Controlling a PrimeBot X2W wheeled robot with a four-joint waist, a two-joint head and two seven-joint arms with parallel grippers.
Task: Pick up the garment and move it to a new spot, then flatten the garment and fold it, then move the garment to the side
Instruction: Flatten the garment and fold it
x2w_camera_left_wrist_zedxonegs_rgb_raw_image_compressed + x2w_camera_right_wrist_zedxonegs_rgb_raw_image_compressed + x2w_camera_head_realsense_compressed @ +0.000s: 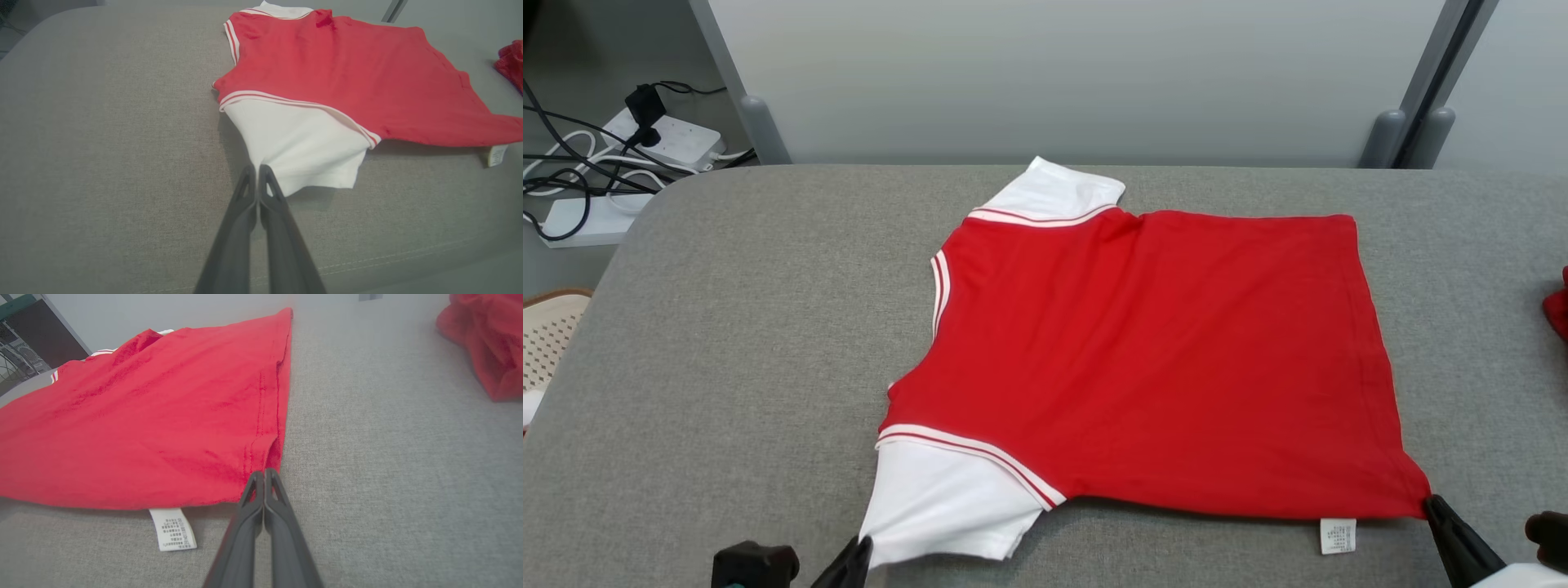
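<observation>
Garment (pixel 1160 359) lies flat, long axis left-right in frame, hem right; left gripper (pixel 257 168) clamps its white sleeve (pixel 302 143), right gripper (pixel 264 473) its hem corner (pixel 271 455)

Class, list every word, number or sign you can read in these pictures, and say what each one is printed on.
No text here can be read.
Label at the shirt hem: rows of tiny print, too small and blurred to read.
Power strip: no legible marking.
</observation>
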